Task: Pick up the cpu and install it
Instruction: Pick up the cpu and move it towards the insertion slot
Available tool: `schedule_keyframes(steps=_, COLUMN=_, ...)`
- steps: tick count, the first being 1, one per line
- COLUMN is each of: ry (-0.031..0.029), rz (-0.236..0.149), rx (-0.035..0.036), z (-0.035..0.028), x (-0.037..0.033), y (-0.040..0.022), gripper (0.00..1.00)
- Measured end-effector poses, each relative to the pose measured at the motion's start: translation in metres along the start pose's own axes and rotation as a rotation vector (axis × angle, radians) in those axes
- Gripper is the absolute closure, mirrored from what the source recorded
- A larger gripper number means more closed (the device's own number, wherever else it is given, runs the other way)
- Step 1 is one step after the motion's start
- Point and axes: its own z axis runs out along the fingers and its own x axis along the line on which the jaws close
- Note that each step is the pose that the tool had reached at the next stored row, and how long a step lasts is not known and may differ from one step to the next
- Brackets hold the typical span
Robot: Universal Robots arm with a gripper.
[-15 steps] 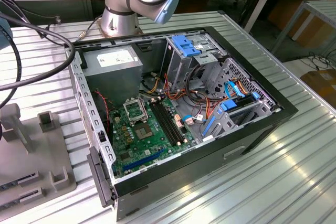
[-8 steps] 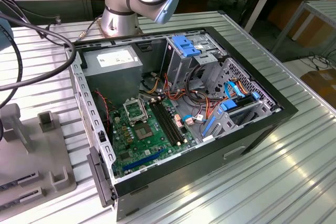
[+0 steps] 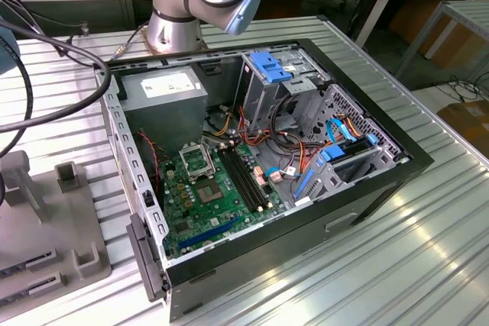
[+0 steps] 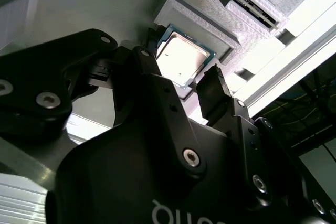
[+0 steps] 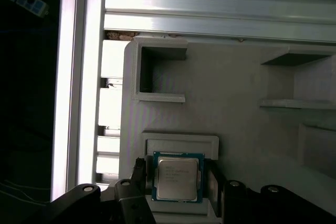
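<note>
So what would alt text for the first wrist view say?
A small square cpu, silver-grey on top with a greenish rim, lies in a recess of a pale grey holder, with the dark fingers of the end effector open on either side of it. The holder sits on a ribbed metal table.

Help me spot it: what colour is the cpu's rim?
Blue-green on the cpu, clearest in first wrist view.

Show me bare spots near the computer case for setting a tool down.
Free: the wide table stretch on the exterior view's right of the case; the grey holder's flat patch between its pockets. Crowded: inside the case, and the cpu straddled by the open gripper.
</note>
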Motion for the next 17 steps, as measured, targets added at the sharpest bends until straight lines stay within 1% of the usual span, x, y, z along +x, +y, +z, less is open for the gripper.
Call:
schedule_keyframes(steps=4, ry=0.0004, rz=0.000, rx=0.0003, z=-0.0016, x=0.0001, y=0.0000, gripper=0.43)
schedule_keyframes(steps=9, ry=0.0004, rz=0.000, rx=0.0011, z=-0.0016, x=0.0001, y=0.0000, gripper=0.43)
schedule_keyframes(steps=12, ry=-0.0024, rz=0.000, rx=0.0012, z=-0.0016, x=0.0001, y=0.0000, gripper=0.43)
schedule_keyframes(steps=17, ry=-0.0027, rz=0.000, rx=0.0014, z=-0.0014, x=0.0002, y=0.0000, gripper=0.43)
